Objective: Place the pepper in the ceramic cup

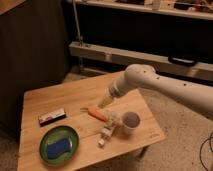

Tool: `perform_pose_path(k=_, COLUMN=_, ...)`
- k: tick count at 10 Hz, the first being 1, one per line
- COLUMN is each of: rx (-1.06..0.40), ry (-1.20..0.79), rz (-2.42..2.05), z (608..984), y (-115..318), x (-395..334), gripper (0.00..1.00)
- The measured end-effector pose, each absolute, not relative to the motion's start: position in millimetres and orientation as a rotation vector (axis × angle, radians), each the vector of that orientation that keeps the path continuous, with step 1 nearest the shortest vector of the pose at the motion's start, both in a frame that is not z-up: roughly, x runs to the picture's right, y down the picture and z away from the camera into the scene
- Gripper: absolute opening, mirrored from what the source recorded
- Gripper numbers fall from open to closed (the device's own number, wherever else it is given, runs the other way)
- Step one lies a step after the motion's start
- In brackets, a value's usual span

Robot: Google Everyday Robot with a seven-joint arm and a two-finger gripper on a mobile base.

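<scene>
Pepper [97, 113], slender and tapered, on wooden table [55, 97]; tool [104, 103] above.

gripper [104, 103]: well above table [55, 97], above-right of pepper [97, 114] | pepper: lying flat, left of cup [131, 120] | bottle [107, 131]: lying against cup | plate [73, 135]: front-left

One raised view, angled down on table [55, 97], hand [104, 103] mid-frame

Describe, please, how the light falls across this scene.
Camera view: warm light covers the wooden table, the pepper and the ceramic cup; the background behind is dark; the tool, above the pepper, is lit too.
</scene>
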State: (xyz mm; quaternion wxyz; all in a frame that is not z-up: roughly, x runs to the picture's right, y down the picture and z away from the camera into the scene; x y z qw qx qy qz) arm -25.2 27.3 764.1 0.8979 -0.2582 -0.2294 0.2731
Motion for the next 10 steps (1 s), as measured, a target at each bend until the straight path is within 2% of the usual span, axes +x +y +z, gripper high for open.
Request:
perform_pose_path(k=5, rx=-0.548, ry=-0.443, rz=0.557, z=828, y=57, x=-44, gripper=0.78)
perform_pose_path(k=10, rx=-0.554, ry=-0.423, rz=0.563, z=855, y=76, x=-53, gripper=0.78)
